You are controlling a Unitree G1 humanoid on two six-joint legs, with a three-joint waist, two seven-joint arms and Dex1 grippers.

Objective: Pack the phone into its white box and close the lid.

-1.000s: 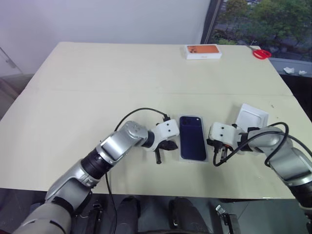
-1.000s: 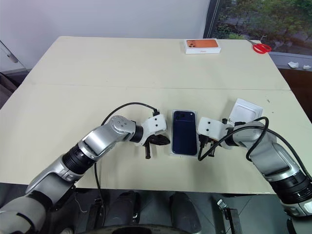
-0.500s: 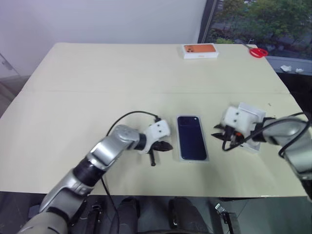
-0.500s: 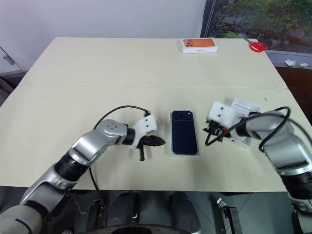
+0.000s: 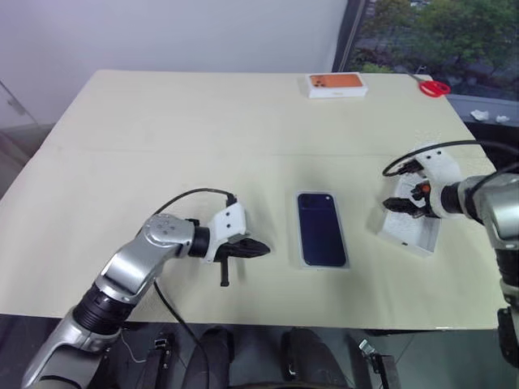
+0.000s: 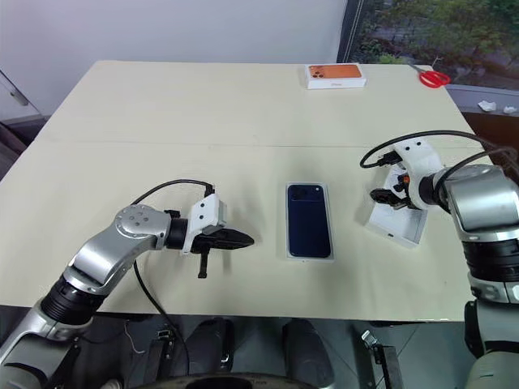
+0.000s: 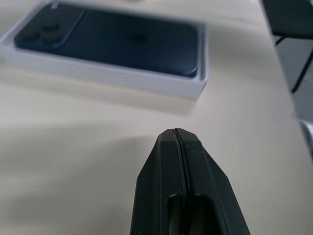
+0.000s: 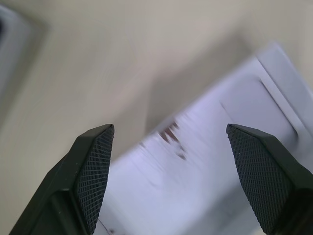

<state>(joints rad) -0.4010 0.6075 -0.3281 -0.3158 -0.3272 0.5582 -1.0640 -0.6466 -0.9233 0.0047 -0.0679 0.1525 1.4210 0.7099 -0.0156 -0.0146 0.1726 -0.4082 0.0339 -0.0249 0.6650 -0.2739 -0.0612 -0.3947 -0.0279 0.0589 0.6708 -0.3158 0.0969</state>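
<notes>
The dark blue phone lies flat inside the white box near the table's front middle, camera cluster at the far end. Left of the box, across a short gap, my left gripper is shut and empty, its tip pointing at the box. The white lid lies inner side up to the right of the box, angled. My right gripper hovers over the lid's far part with its fingers spread wide and nothing between them. The gripper hides that part of the lid.
A white box with an orange top and red scissors lie at the table's far edge. The table's right edge runs close behind the lid, its front edge just below both arms. Bare tabletop stretches across the left and middle.
My right gripper left the box's right side, swung right and up over the lid, and opened. My left gripper drew back left from the box, still shut.
</notes>
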